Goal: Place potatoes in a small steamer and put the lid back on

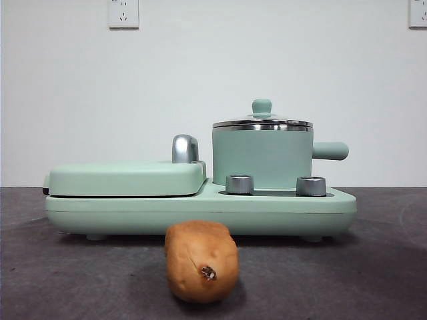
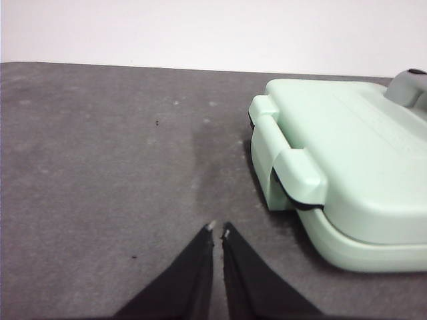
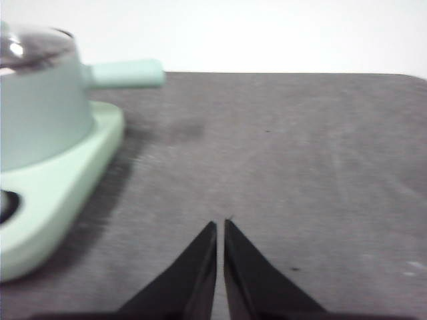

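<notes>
A tan-brown potato (image 1: 201,261) with a dark spot at its near end lies on the dark table in front of the appliance. The mint-green small steamer (image 1: 262,159) stands on the right side of the base, its side handle (image 1: 330,151) pointing right. The glass lid (image 1: 262,123) with its green knob sits on the steamer. The steamer (image 3: 37,100) also shows in the right wrist view. My left gripper (image 2: 218,231) is shut and empty over bare table beside the griddle end. My right gripper (image 3: 221,225) is shut and empty, to the right of the steamer.
The mint-green appliance base (image 1: 200,208) carries a flat griddle cover (image 1: 127,177) on its left with a chrome handle (image 1: 185,148), and two chrome knobs (image 1: 239,184) at the front. The griddle cover (image 2: 347,160) fills the left wrist view's side. Wall sockets (image 1: 123,13) are behind.
</notes>
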### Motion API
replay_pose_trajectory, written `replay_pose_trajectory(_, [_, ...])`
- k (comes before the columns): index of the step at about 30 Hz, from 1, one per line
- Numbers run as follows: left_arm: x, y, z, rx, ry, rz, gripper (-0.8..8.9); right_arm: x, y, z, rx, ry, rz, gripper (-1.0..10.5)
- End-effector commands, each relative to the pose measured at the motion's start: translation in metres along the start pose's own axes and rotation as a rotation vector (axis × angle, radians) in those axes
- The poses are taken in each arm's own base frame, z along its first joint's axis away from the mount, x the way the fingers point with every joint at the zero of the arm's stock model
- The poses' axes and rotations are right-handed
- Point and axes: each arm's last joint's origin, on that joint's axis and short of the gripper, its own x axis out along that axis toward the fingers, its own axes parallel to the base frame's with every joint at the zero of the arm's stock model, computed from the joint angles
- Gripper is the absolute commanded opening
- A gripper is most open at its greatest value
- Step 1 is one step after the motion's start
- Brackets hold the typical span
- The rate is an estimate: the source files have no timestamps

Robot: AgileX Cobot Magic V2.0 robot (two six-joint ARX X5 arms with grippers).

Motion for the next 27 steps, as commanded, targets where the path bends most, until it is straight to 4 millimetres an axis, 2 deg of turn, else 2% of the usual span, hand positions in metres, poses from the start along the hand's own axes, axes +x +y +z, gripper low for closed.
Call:
replay_pose_trajectory(1, [0.002, 0.000, -0.002, -0.144, -0.019, -0.004, 0.15, 0.000, 0.001, 0.002, 0.133, -0.032, 0.048, 0.2])
replay_pose_trajectory(6, [0.001, 0.000, 0.000, -0.298, -0.013, -0.013, 0.15, -0.003, 0.004, 0.012, 0.267, -0.033, 0.111, 0.1])
replay_pose_trajectory(12, [-0.004, -0.005, 0.019, -0.361, -0.020, -0.072, 0.16, -0.018, 0.008, 0.044, 0.345, -0.046, 0.141, 0.1])
replay_pose_trajectory(18, [-0.007, -0.012, 0.047, -0.386, 0.048, -0.154, 0.16, -0.037, 0.013, 0.086, 0.352, -0.022, 0.176, 0.1])
replay_pose_trajectory(22, [-0.008, -0.018, 0.072, -0.377, 0.117, -0.228, 0.16, -0.045, 0.018, 0.117, 0.344, 0.040, 0.258, 0.1])
replay_pose_trajectory(27, [-0.006, -0.025, 0.107, -0.333, 0.183, -0.315, 0.16, -0.049, 0.023, 0.145, 0.313, 0.132, 0.366, 0.1])
